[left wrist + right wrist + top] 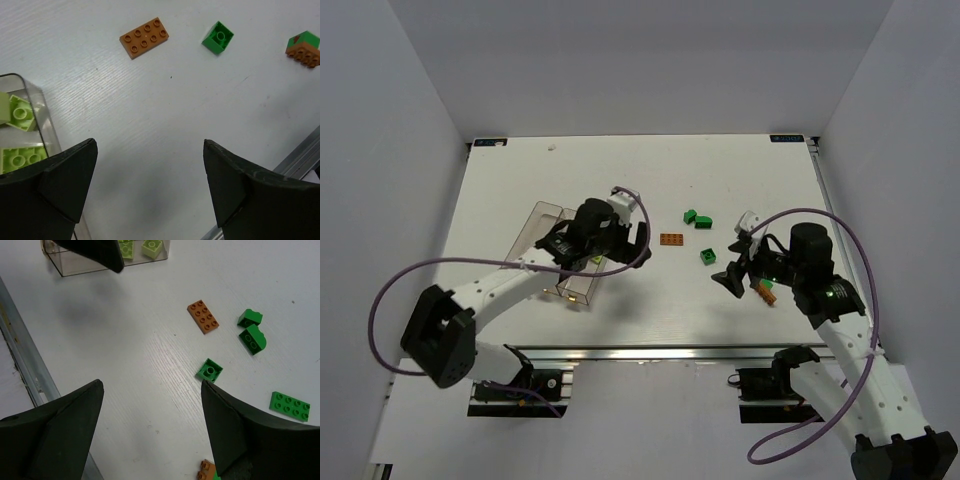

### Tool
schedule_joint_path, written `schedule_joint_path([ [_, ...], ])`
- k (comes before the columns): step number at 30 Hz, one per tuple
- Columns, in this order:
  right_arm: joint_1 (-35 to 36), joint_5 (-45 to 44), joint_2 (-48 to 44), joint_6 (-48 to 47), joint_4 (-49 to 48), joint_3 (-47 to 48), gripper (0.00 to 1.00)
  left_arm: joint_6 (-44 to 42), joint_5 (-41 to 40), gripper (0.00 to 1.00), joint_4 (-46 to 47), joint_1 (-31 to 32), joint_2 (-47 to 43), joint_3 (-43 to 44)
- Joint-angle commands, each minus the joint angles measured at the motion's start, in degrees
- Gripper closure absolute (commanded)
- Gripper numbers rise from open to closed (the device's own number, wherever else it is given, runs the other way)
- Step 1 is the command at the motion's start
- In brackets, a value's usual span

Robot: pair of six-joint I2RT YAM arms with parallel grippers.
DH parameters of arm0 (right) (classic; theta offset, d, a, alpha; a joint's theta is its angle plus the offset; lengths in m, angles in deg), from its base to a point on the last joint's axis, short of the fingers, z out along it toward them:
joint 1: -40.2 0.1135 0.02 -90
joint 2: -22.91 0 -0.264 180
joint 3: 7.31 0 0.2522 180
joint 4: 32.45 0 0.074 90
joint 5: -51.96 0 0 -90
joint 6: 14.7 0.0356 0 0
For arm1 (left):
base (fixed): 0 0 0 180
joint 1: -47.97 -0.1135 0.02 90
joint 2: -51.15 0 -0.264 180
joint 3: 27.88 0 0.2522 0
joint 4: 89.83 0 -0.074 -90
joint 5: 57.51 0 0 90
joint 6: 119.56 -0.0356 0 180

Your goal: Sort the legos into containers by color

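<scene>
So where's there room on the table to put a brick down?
The table is bare along its near edge, between the containers and the right gripper, and across the far strip beyond the green bricks. It's crowded in the middle, where the orange brick and green bricks lie close together.

White table (620,180), metal rail (650,353), pale walls (640,60) around.

Bare table (660,295) between containers (542,216) and legos (671,240)

My left arm (505,287) covers much of the clear bins (542,221) from above; a lime brick (20,159) sits partly behind my left fingertip (60,182); an orange brick (205,471) is cut off by the bottom edge.
</scene>
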Motion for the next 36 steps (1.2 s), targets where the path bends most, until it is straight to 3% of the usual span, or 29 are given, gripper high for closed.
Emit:
schedule_joint_path([
  [1,-0.1,0.7,-0.4,-1.4,0.6,0.4,0.17,-1.8,0.5,0.05,-1.2,2.1,5.2,4.4],
  [5,-0.1,0.4,-0.3,0.5,0.6,0.8,0.21,-7.3,-3.3,0.12,-4.3,4.7,14.6,14.8],
  [8,-0.2,-0.7,-1.7,1.6,-0.1,0.8,0.27,-11.3,-2.6,0.25,-5.9,4.9,22.9,22.8],
  [13,-0.2,-1.0,-4.2,2.2,-0.9,0.7,0.37,-16.0,-2.4,0.32,-0.1,4.9,32.7,29.9],
  [17,-0.1,-1.6,-5.4,2.3,-1.6,0.4,0.37,-15.9,-5.1,0.32,-0.7,5.0,42.2,38.0],
  [25,0.3,-2.1,-5.7,1.5,-1.2,0.8,0.35,-16.5,-7.6,0.31,-3.4,5.0,50.9,50.8],
  [36,1.0,-1.8,-5.8,1.6,-0.9,1.1,0.34,-17.9,-9.2,0.32,-5.8,5.0,57.7,58.4],
])
